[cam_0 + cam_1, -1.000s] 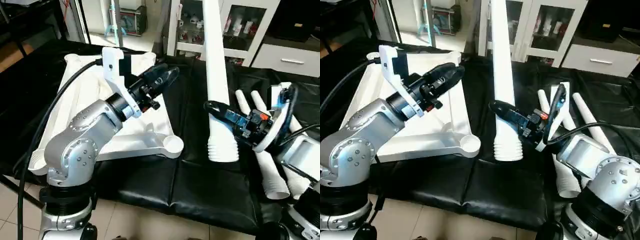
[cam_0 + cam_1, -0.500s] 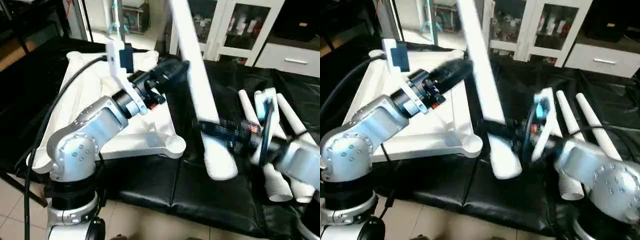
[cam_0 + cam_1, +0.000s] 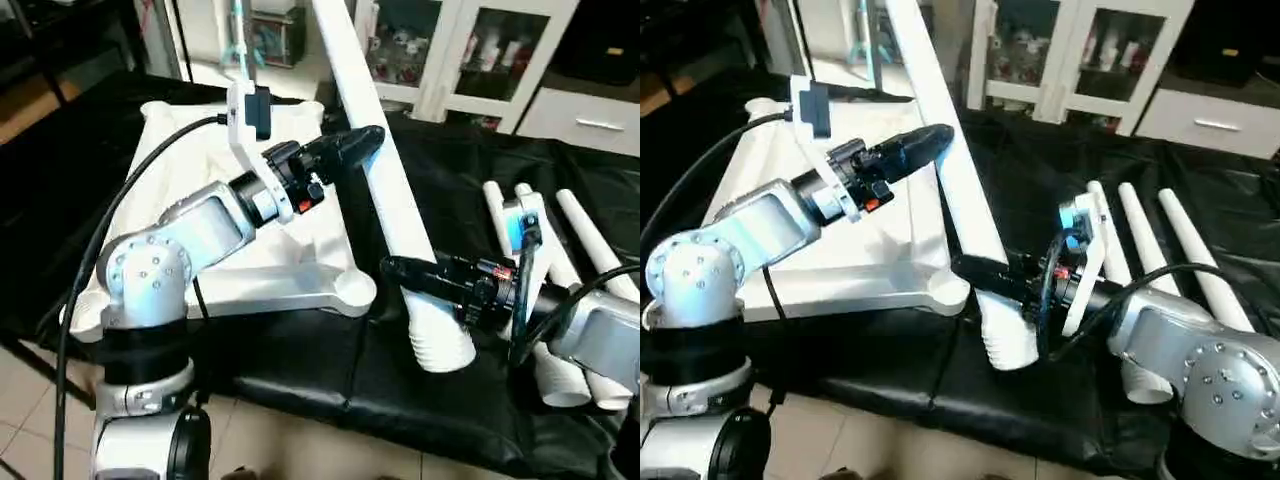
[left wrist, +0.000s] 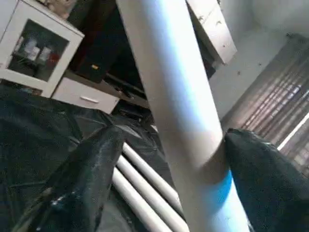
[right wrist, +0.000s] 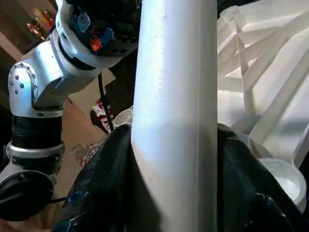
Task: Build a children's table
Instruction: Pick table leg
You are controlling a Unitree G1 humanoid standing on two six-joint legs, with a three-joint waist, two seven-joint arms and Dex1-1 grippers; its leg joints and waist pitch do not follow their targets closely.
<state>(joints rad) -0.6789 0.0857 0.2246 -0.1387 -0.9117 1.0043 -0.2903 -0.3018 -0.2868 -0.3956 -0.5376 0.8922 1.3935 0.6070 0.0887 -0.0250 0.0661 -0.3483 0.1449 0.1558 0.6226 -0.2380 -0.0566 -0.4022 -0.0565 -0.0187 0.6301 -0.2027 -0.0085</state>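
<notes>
Clamping one long tapered white leg (image 3: 375, 190) near its ribbed lower end, the right gripper (image 3: 405, 270) holds it tilted, the narrow end rising up and away toward the white glass-door cabinet (image 3: 470, 55) and the ribbed end hanging just over the black mat (image 3: 300, 370). In the right wrist view its two black fingers (image 5: 104, 179) press on either side of the tube, so that pincer is closed on the leg. Higher up the same leg, the left gripper (image 3: 362, 140) reaches in from the side; in the left wrist view its fingers (image 4: 82, 179) stand wide, the tube passing between them with a clear gap on one side and the other finger right against it, and they are not clamped on it. The white table top (image 3: 180, 180) lies upside down on the mat under the left forearm, ribbed braces up, with a round corner socket (image 3: 352, 290) just beside the leg's ribbed end. Three more white legs (image 3: 1140, 235) lie side by side on the mat beyond the right arm.
</notes>
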